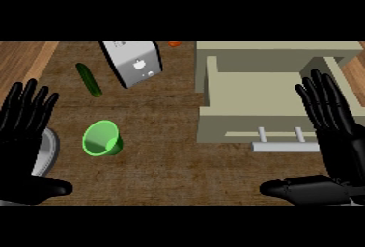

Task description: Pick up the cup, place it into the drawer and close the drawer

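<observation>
The cup [102,138] stands on the counter [171,169] left of centre, its mouth facing up and tipped a little toward the camera. Neither robot hand touches it. The left robot hand [25,130] shows at the left edge, fingers straight and spread, thumb out low. The right robot hand [339,140] shows at the right edge in the same state, over the drawer's right corner. Both hold nothing.

The drawer [249,126] is pulled open at upper right, its inside bare, its handle [284,146] sticking out toward the robot.

The step in hand seems to be the reach for the cup. The left hand is nearer, so it would do well to come in from the left and curl round the cup's wall below the rim, thumb on one side and fingers on the other, keeping the cup level on the lift.

A grey round object [47,153], possibly a plate or lid, lies just beside the cup at the left edge and is partly hidden by the left hand, so the approach has little room there. A cucumber [89,80] and a silver appliance [134,62] lie further back, well apart from the cup. Between the cup and the drawer front the counter is open. The cup must rise over the drawer's front wall and miss the handle.
</observation>
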